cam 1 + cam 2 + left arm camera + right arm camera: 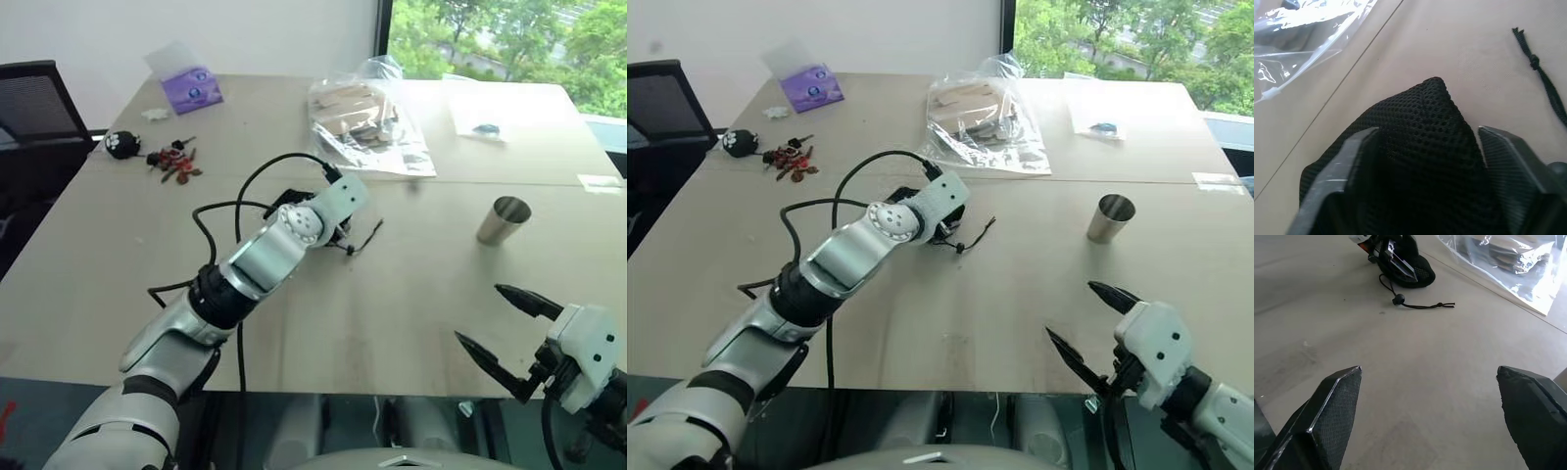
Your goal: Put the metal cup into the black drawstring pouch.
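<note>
While my right end effector (493, 317) hung nearest, its fingers spread wide and empty above the surface (392, 304), my left end effector (1425, 147) sat farther out with its fingers either side of a raised fold of the black drawstring pouch (1420, 127). Whether they pinched cloth, I could not tell. A grip on that closed fold risked sealing the mouth. The metal cup (504, 219) stood upright, well apart, to the right.

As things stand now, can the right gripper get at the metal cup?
Probably yes. The right gripper is open and the bare table lies between it and the upright metal cup. Nothing stands in between, but whether the arm reaches that far is uncertain.
</note>
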Controlling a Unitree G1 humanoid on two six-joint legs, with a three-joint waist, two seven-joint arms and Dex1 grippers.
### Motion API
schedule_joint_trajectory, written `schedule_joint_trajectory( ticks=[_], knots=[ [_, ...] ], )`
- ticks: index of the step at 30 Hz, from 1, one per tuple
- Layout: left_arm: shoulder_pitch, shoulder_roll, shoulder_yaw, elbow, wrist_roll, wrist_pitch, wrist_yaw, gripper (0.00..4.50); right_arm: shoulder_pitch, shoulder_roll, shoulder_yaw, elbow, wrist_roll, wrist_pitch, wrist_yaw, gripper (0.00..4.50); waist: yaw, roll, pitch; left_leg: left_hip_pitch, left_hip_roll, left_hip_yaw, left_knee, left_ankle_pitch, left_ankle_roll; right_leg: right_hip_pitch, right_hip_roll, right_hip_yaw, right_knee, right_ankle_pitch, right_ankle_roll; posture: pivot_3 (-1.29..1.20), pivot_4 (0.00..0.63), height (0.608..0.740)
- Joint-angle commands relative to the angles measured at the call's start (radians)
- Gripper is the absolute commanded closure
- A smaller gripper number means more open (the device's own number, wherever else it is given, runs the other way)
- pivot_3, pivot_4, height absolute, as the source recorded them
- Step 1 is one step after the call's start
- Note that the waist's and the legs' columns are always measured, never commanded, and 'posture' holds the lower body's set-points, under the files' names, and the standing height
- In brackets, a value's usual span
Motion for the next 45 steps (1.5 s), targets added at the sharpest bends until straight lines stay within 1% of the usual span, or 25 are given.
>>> schedule_joint_trajectory(
  ticks=[1,2,3,4,5,8,9,11,12,13,15,17,18,20,22,25,29,33,35,37,38,41,45],
  knots=[
    [-0.020,-0.011,0.026,0.016,0.040,-0.043,-0.030,3.21,-0.040,-0.001,0.011,-0.034,-0.068,0.022,-0.074,0.00,-0.001,0.000,0.000,0.000,0.000,0.000,0.000,0.000,0.000,0.000,0.000,0.000,0.000,0.000,0.000,0.00,0.150,0.740],
    [-0.020,-0.014,0.044,0.029,0.037,-0.051,-0.045,3.64,-0.069,-0.015,0.011,-0.034,-0.086,0.059,-0.105,0.00,-0.001,0.000,0.000,0.000,0.000,0.000,0.000,0.000,0.000,0.000,0.000,0.000,0.000,0.000,0.000,0.00,0.150,0.740],
    [-0.019,-0.014,0.063,0.045,0.036,-0.070,-0.057,4.23,-0.102,-0.026,0.008,-0.034,-0.092,0.094,-0.133,0.00,-0.001,0.000,0.000,0.000,0.000,0.000,0.000,0.000,0.000,0.000,0.000,0.000,0.000,0.000,0.000,0.00,0.150,0.740],
    [-0.017,-0.014,0.092,0.065,0.025,-0.087,-0.076,4.47,-0.137,-0.033,-0.003,-0.034,-0.088,0.126,-0.153,0.00,-0.002,0.000,0.000,0.000,0.000,0.000,0.000,0.000,0.000,0.000,0.000,0.000,0.000,0.000,0.000,0.00,0.150,0.740],
    [-0.016,-0.013,0.111,0.080,0.021,-0.101,-0.090,4.47,-0.163,-0.038,-0.007,-0.034,-0.080,0.148,-0.166,0.00,-0.001,0.000,0.000,0.000,0.000,0.000,0.000,0.000,-0.001,0.000,0.000,0.000,0.001,0.000,0.000,0.00,0.150,0.740],
    [-0.001,-0.006,0.245,0.142,-0.068,-0.127,-0.188,4.47,-0.278,-0.052,-0.064,-0.012,-0.041,0.238,-0.188,0.00,-0.001,0.000,0.001,0.000,0.000,-0.001,0.000,0.002,-0.004,-0.001,0.000,-0.001,0.001,0.000,0.000,0.00,0.150,0.740],
    [0.000,-0.005,0.306,0.167,-0.119,-0.123,-0.238,4.47,-0.340,-0.050,-0.090,0.005,-0.002,0.284,-0.212,0.00,-0.002,0.000,0.001,0.000,0.000,0.000,0.000,0.002,-0.004,-0.001,0.000,0.000,0.001,0.000,0.000,0.00,0.150,0.740],
    [0.001,0.008,0.375,0.202,-0.182,-0.124,-0.323,4.47,-0.451,-0.050,-0.132,0.038,0.090,0.369,-0.243,0.00,-0.006,0.000,0.002,0.000,0.000,0.002,0.000,0.003,-0.004,-0.001,0.000,-0.002,0.001,0.000,0.000,0.00,0.150,0.740],
    [-0.003,0.009,0.424,0.233,-0.236,-0.098,-0.379,4.47,-0.510,-0.079,-0.145,0.053,0.108,0.431,-0.254,0.00,-0.005,0.000,0.002,0.000,0.000,0.002,0.000,0.003,-0.004,-0.001,0.000,-0.002,0.001,0.000,0.000,0.00,0.150,0.740],
    [-0.008,0.008,0.475,0.268,-0.289,-0.072,-0.429,4.47,-0.568,-0.132,-0.145,0.078,0.106,0.513,-0.262,0.00,-0.003,0.001,0.003,0.000,0.000,0.002,0.001,0.003,-0.004,-0.001,0.000,-0.002,0.001,0.000,0.000,0.00,0.150,0.740],
    [-0.011,0.015,0.529,0.311,-0.350,-0.053,-0.501,4.47,-0.677,-0.203,-0.136,0.148,0.111,0.614,-0.271,0.00,-0.003,0.002,0.004,0.000,0.000,0.002,0.001,0.003,-0.004,-0.001,0.000,-0.002,0.001,0.000,0.000,0.00,0.150,0.740],
    [-0.011,0.019,0.560,0.333,-0.391,-0.024,-0.543,4.47,-0.792,-0.218,-0.134,0.231,0.177,0.700,-0.267,0.00,-0.002,0.001,0.006,-0.001,0.000,0.001,0.001,0.002,-0.003,-0.001,0.000,-0.003,0.001,0.000,0.000,0.00,0.150,0.740],
    [-0.011,0.013,0.582,0.343,-0.413,-0.007,-0.553,4.47,-0.843,-0.225,-0.123,0.272,0.187,0.736,-0.269,0.00,0.000,0.001,0.006,-0.001,0.000,0.000,0.001,0.002,-0.002,-0.001,0.000,-0.003,0.001,0.000,0.000,0.00,0.150,0.740],
    [-0.007,0.003,0.611,0.346,-0.439,0.015,-0.554,4.47,-0.931,-0.240,-0.091,0.338,0.191,0.805,-0.275,0.00,0.000,0.001,0.006,-0.002,0.000,-0.001,0.001,0.001,-0.002,-0.002,0.000,-0.002,0.000,0.000,0.000,0.00,0.150,0.740],
    [0.004,0.006,0.606,0.320,-0.444,0.026,-0.552,4.47,-1.003,-0.256,-0.054,0.395,0.188,0.864,-0.276,0.00,-0.002,0.001,0.006,-0.005,0.000,-0.001,0.001,0.002,-0.003,-0.004,-0.001,-0.002,0.000,0.000,0.000,0.00,0.150,0.740],
    [0.024,0.012,0.590,0.278,-0.438,0.017,-0.551,4.47,-1.079,-0.304,0.017,0.490,0.161,0.924,-0.260,0.00,-0.004,0.001,0.006,-0.017,0.000,0.000,0.003,0.003,-0.004,-0.016,-0.001,-0.001,0.003,0.001,0.000,0.00,0.150,0.740],
    [0.035,0.018,0.578,0.250,-0.427,-0.010,-0.555,4.47,-1.132,-0.378,0.128,0.617,0.116,0.899,-0.188,0.00,-0.003,0.001,0.006,-0.018,0.000,0.000,0.002,0.003,-0.004,-0.017,-0.001,-0.001,0.002,0.001,0.000,0.00,0.150,0.740],
    [0.051,0.014,0.584,0.210,-0.425,-0.023,-0.534,4.47,-1.197,-0.415,0.246,0.773,0.049,0.837,-0.116,0.00,-0.006,0.002,0.006,-0.017,0.000,0.001,0.003,0.003,-0.004,-0.017,-0.001,-0.001,0.002,0.001,0.000,0.00,0.150,0.740],
    [0.062,0.013,0.592,0.186,-0.429,-0.017,-0.523,4.47,-1.217,-0.421,0.285,0.828,0.020,0.809,-0.085,0.00,-0.005,0.002,0.006,-0.017,0.000,0.001,0.003,0.003,-0.004,-0.017,-0.001,0.000,0.003,0.001,0.000,0.00,0.150,0.740],
    [0.077,0.018,0.593,0.161,-0.427,-0.019,-0.515,4.50,-1.241,-0.421,0.315,0.876,-0.002,0.794,-0.057,0.53,-0.006,0.002,0.006,-0.017,0.000,0.001,0.003,0.003,-0.004,-0.017,-0.001,0.000,0.003,0.001,0.000,0.00,0.150,0.740],
    [0.085,0.021,0.593,0.150,-0.426,-0.020,-0.512,4.50,-1.250,-0.424,0.333,0.893,-0.012,0.785,-0.039,0.89,-0.006,0.002,0.006,-0.017,0.000,0.001,0.003,0.003,-0.004,-0.017,-0.001,0.000,0.003,0.001,0.000,0.00,0.150,0.740],
    [0.100,0.023,0.598,0.124,-0.434,-0.010,-0.504,4.50,-1.266,-0.428,0.360,0.922,-0.035,0.771,-0.001,2.35,-0.005,0.002,0.006,-0.017,0.000,0.001,0.003,0.003,-0.004,-0.017,-0.001,0.000,0.002,0.001,0.000,0.00,0.150,0.740],
    [0.107,0.015,0.614,0.105,-0.449,0.009,-0.490,4.50,-1.259,-0.422,0.344,0.890,-0.032,0.765,0.042,4.37,-0.004,0.002,0.006,-0.017,0.000,0.001,0.003,0.003,-0.004,-0.017,-0.001,0.000,0.002,0.001,0.000,0.00,0.150,0.740]
  ],
)
